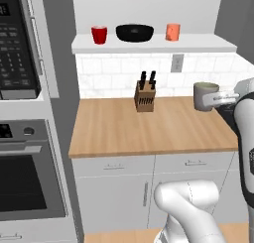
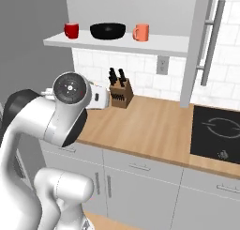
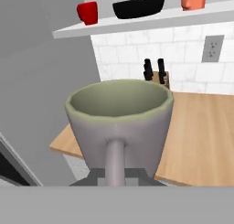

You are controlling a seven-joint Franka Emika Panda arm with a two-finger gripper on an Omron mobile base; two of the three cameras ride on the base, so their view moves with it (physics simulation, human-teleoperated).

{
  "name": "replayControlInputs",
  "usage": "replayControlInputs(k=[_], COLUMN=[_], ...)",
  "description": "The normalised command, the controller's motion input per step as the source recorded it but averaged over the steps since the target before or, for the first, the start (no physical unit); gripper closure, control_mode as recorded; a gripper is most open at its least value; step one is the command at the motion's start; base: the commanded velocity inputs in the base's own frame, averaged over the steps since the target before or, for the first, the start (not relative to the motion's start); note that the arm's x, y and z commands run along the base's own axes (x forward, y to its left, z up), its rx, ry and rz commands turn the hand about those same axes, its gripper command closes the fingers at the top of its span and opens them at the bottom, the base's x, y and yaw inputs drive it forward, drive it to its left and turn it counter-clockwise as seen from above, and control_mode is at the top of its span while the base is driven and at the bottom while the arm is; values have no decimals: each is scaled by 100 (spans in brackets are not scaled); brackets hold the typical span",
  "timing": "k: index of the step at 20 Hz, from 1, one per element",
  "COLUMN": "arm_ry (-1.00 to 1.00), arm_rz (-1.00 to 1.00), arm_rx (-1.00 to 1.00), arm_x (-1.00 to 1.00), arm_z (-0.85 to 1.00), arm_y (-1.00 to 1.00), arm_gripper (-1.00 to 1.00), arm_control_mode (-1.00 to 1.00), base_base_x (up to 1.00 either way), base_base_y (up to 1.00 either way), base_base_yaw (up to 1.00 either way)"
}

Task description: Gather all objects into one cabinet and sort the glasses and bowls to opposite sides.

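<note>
Item: my pincer (image 3: 116,175) clamped on grey-green mug (image 1: 205,96) by handle, held upright above wood surface (image 1: 149,128). Shelf (image 1: 198,42), L to R: red cup (image 1: 99,34), black bowl (image 1: 134,32), orange cup (image 1: 172,32).

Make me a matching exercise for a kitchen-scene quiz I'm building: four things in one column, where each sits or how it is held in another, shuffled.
Things:
1. red cup
2. black bowl
3. grey-green mug
4. knife block

Places:
A. on the wooden counter, by the tiled wall
B. held by its handle in the gripper, above the counter
C. left end of the white shelf
D. middle of the shelf, between two cups

Pairs: 1-C, 2-D, 3-B, 4-A
</note>
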Motion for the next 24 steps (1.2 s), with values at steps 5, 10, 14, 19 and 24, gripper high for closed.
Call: replayControlInputs(k=[5, 10, 14, 19, 24], arm_ry=[0, 0, 0, 0, 0], arm_rz=[0, 0, 0, 0, 0], arm_rx=[0, 0, 0, 0, 0], arm_x=[0, 0, 0, 0, 0], arm_z=[0, 0, 0, 0, 0], arm_y=[0, 0, 0, 0, 0], arm_gripper=[100, 100, 100, 100, 100], arm_control_mode=[100, 100, 100, 100, 100], base_base_x=[41, 34, 59, 57, 29], base_base_y=[-1, 0, 4, 1, 0], base_base_yaw=[-6, -11, -8, -1, 0])
